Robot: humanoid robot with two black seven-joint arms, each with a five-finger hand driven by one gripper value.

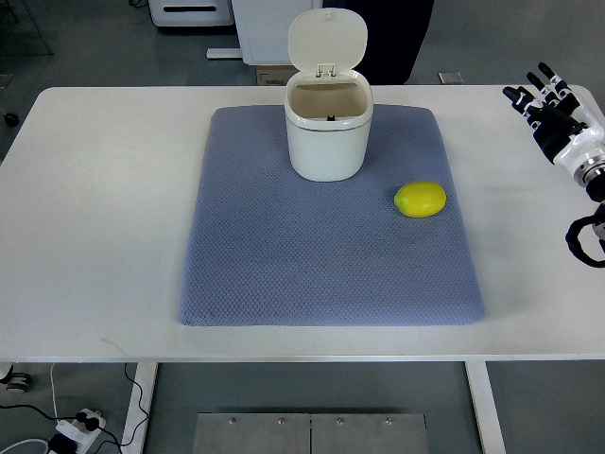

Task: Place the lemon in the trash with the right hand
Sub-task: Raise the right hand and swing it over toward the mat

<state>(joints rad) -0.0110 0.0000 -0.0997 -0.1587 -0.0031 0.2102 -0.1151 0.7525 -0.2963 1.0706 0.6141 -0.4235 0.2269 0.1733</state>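
The lemon (420, 199) is lying on the mat (284, 274) just right of the open-lidded trash bin (327, 132), while the right hand (553, 112), fingers spread and empty, is being held well right of the bin; a top-down enclosing grasp is advised.

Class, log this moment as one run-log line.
right robot hand: open, off mat | lemon: on mat | trash bin: lid open

Blue-grey mat (284, 274) on white table (95, 208)
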